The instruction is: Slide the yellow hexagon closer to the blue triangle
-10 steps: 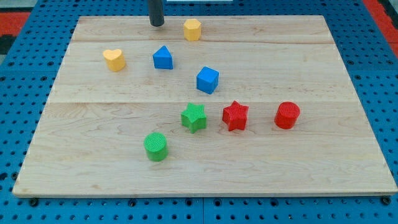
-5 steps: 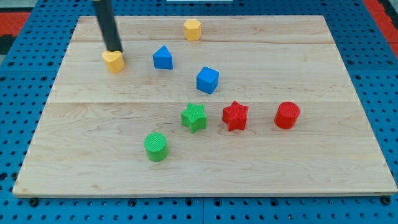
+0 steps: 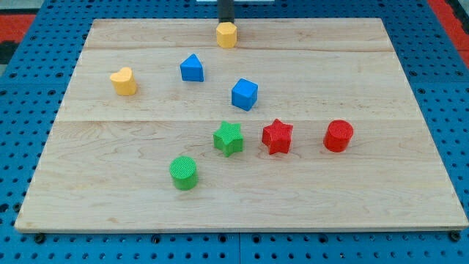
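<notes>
Pale wood is making up the board point(image 3: 410, 183), which is lying on a blue perforated table point(image 3: 29, 147). Furthest toward the view's left, a yellow heart-shaped block point(image 3: 124, 81) is sitting on the board by itself, well apart from the others. Lower down and further right, a green cylinder block point(image 3: 184, 172) is standing near the view's bottom. Above it, in the upper part of the board, the blue triangle block point(image 3: 192, 67) is resting upright. To its right and closer to the view's top, the yellow hexagon block point(image 3: 226, 34) is sitting near the board's top edge, apart from the blue triangle block. My tip point(image 3: 226, 23) is ending just behind the yellow hexagon block, at its top side, seemingly touching it; being a bare rod, it is holding nothing. Below, a green star block point(image 3: 229, 138) is lying near the board's middle, with a blue cube block point(image 3: 245, 94) sitting above it and slightly right. A red star block point(image 3: 278, 136) is resting just beside the green star block, and a red cylinder block point(image 3: 338, 136) is standing furthest right.
</notes>
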{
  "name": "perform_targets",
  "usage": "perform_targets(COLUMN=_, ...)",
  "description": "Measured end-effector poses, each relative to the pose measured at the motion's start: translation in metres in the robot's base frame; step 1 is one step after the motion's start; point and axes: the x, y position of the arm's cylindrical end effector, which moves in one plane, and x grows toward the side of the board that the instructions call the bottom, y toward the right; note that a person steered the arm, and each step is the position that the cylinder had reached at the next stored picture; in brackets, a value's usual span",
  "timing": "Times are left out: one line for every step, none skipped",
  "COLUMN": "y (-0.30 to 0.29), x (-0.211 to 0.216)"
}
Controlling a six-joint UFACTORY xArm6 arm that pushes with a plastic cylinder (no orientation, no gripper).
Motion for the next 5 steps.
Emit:
perform_targets(y=-0.001, x=0.026)
perform_targets(y=-0.011, x=0.041)
perform_targets(y=0.017, x=0.028)
perform_targets(y=0.047, x=0.044)
perform_targets(y=-0.026, x=0.047)
